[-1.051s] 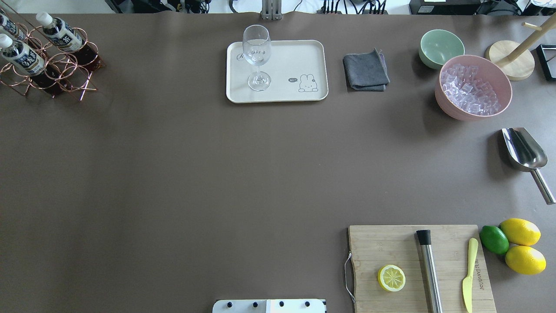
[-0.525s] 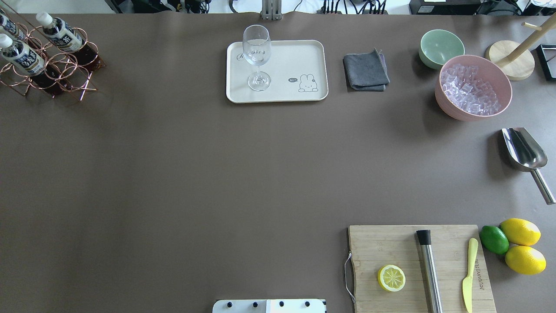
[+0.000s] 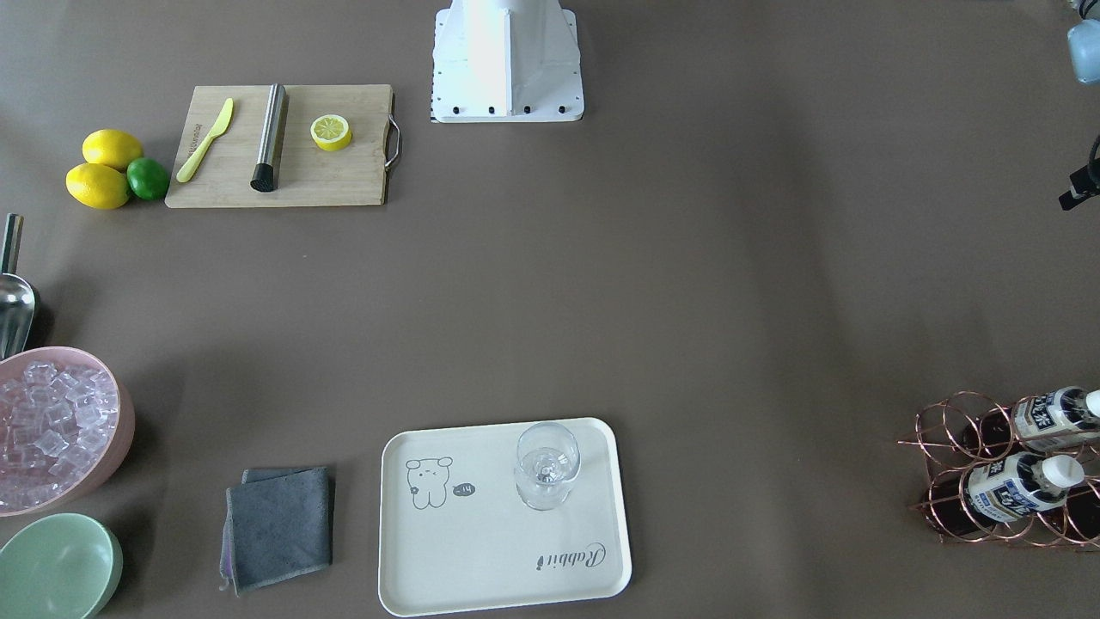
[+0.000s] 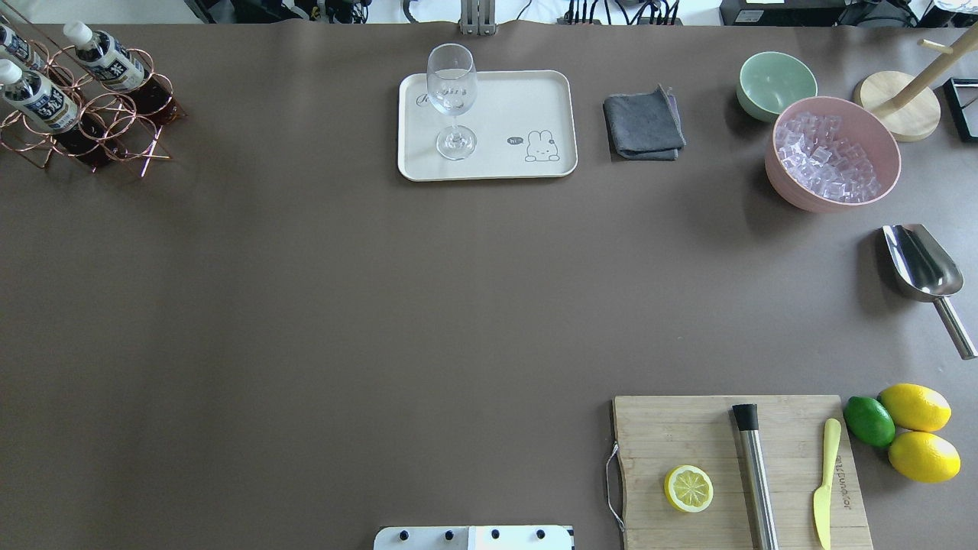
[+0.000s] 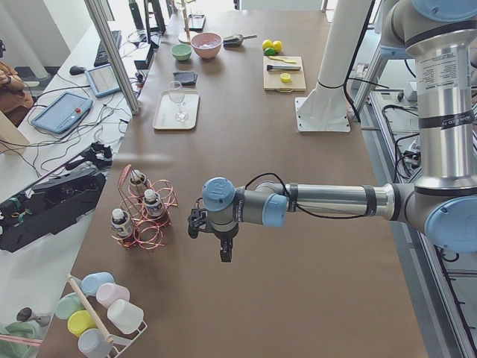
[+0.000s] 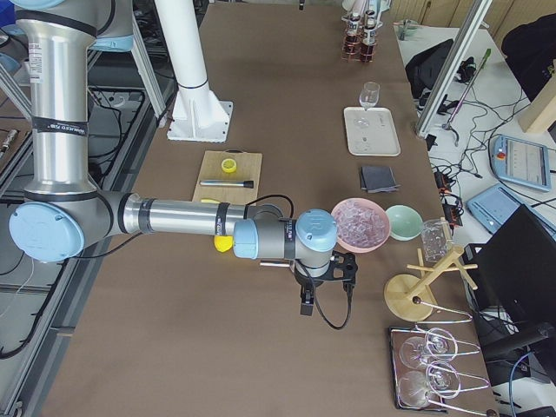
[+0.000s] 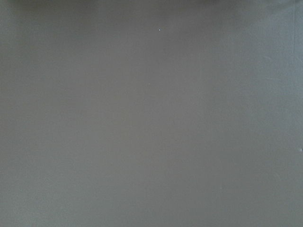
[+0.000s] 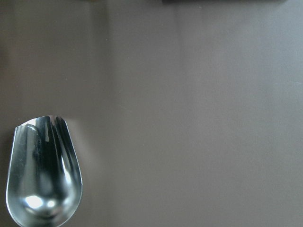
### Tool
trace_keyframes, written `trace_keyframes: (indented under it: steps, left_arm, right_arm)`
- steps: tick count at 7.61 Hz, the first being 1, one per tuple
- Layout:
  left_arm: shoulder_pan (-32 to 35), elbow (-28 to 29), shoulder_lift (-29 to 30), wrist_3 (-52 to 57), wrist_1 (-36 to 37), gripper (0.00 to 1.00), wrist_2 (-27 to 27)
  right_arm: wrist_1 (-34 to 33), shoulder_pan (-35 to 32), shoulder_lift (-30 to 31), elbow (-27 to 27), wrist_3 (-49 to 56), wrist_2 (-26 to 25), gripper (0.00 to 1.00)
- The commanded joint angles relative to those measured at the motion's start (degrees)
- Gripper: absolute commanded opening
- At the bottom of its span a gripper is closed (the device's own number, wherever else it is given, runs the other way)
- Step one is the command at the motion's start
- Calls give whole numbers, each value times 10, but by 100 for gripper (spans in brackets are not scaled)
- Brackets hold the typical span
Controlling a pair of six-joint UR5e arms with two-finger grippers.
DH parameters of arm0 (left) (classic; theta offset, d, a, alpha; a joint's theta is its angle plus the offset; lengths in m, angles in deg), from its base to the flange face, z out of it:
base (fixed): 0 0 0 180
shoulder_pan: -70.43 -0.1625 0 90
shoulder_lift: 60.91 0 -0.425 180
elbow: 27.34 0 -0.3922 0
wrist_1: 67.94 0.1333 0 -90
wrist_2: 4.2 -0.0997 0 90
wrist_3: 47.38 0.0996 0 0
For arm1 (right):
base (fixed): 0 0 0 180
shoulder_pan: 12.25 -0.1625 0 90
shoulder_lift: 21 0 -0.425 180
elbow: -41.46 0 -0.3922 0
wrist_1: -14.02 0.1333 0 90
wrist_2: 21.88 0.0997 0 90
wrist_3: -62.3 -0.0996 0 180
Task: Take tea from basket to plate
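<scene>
The rose-gold wire basket (image 4: 116, 126) stands at the far left corner of the table and holds three tea bottles (image 4: 36, 100) with white caps. It also shows in the front view (image 3: 948, 432) and in the exterior left view (image 5: 154, 236). The cream plate (image 4: 527, 99) with a cartoon drawing lies at the far middle, and a wine glass (image 4: 452, 99) stands on it. My left gripper (image 5: 225, 255) hangs above bare table, right of the basket; I cannot tell whether it is open. My right gripper (image 6: 306, 307) hangs beside the pink bowl; I cannot tell its state.
A grey cloth (image 4: 643, 124), a green bowl (image 4: 775, 82) and a pink bowl of ice (image 4: 833, 153) sit right of the plate. A metal scoop (image 4: 924, 267) lies at the right edge. A cutting board (image 4: 733, 473) with half a lemon, muddler and knife is near right.
</scene>
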Motion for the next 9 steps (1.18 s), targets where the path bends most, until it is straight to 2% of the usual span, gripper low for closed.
trace_keyframes:
  steps: [1,4,5,6,9]
  left_arm:
    - [-1,0,7,-3,4,99,-3]
    - [11,2,1,-3,1,99,0]
    - [12,2,9,-32,1,99,0]
    - [12,2,22,-123,-1,99,1]
    - [11,3,64,-290,5,98,2]
  right_arm:
    - [0,0,0,3,-1,2,100]
    - [0,0,0,4,3,1,100]
    - [0,0,0,4,4,1,100]
    - [0,-1,1,8,4,1,100]
    - [0,-1,6,13,5,2,100]
